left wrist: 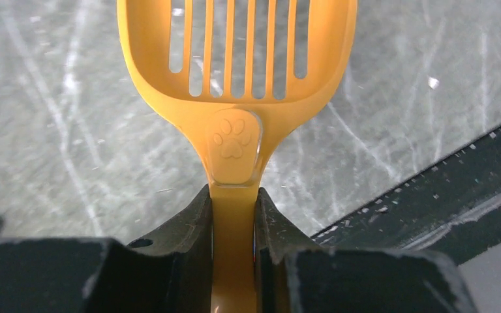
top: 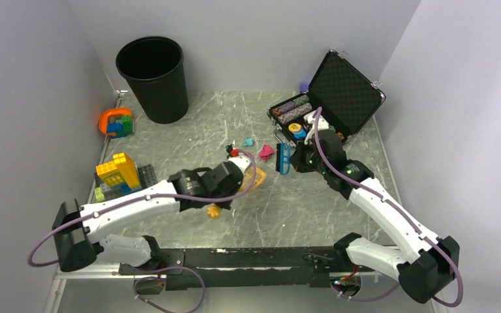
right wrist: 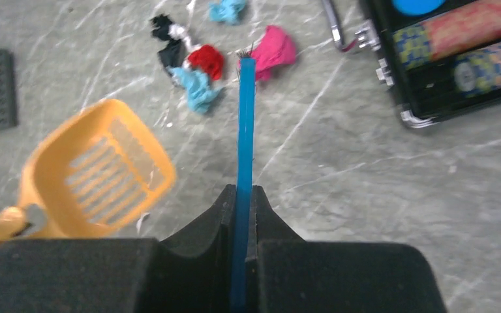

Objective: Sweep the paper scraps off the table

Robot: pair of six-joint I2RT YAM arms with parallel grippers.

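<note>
Several crumpled paper scraps lie in a loose cluster on the table (top: 287, 208): pink (right wrist: 275, 47), red (right wrist: 205, 60), teal (right wrist: 196, 88), light blue (right wrist: 227, 9) and a dark one (right wrist: 166, 51). In the top view they sit mid-table (top: 266, 152). My left gripper (left wrist: 235, 207) is shut on the handle of an orange slotted scoop (left wrist: 235, 65), whose pan lies just near-left of the scraps (top: 256, 178). My right gripper (right wrist: 242, 195) is shut on a flat blue brush (right wrist: 245, 117), held edge-on with its tip next to the pink scrap. No scrap is in the scoop.
A black bin (top: 153, 78) stands at the back left. An open black case of poker chips (top: 326, 98) is at the back right, close to my right arm. Toy bricks (top: 117, 171) and a black baseplate (top: 147, 175) lie at the left, with an orange holder (top: 112, 120) behind them.
</note>
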